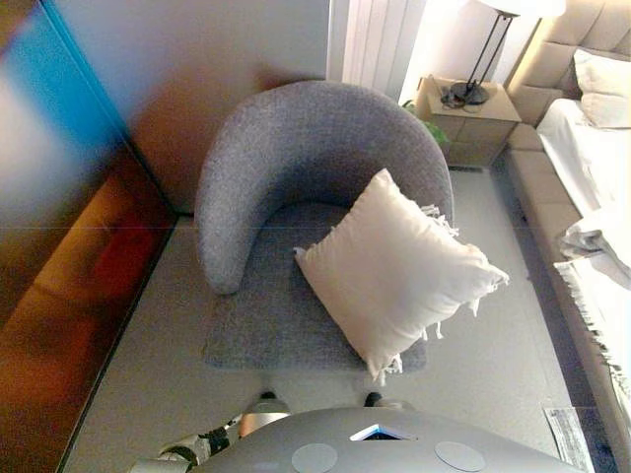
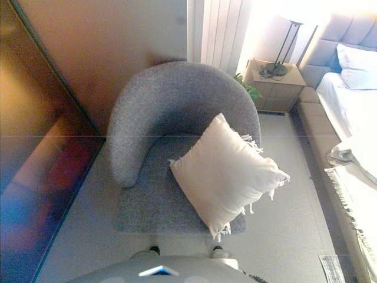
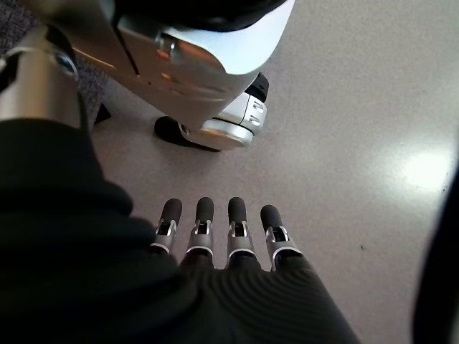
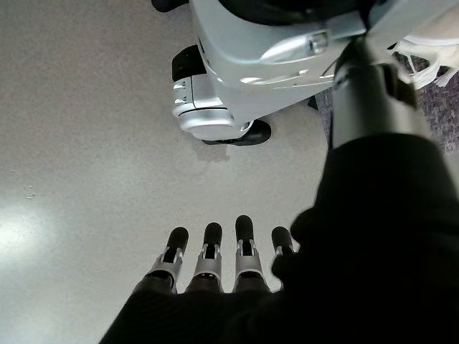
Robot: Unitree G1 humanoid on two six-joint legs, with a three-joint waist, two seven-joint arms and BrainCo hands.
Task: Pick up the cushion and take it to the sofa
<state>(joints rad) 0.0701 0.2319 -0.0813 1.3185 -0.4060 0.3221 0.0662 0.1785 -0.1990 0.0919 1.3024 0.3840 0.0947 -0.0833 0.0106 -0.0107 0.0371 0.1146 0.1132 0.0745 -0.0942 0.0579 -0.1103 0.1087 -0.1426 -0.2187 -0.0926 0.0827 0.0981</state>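
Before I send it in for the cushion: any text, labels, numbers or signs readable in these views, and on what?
None can be read.
The flat printed sheet on the floor by the bed: print too small and blurred to read.
The cream cushion, the grey armchair and the nightstand: no lettering shows.
Left hand and right hand, both hanging over bare floor: no markings readable.

The white bed (image 1: pixel 592 148) with its pale padded headboard ran off the right edge, and the table lamp's (image 1: pixel 488 54) shade was cut by the top. The cream fringed square cushion (image 1: pixel 394 271) hid part of the grey upholstered tub chair's (image 1: pixel 296 158) seat. Each robot hand's thumb lay out of sight in the wrist views.
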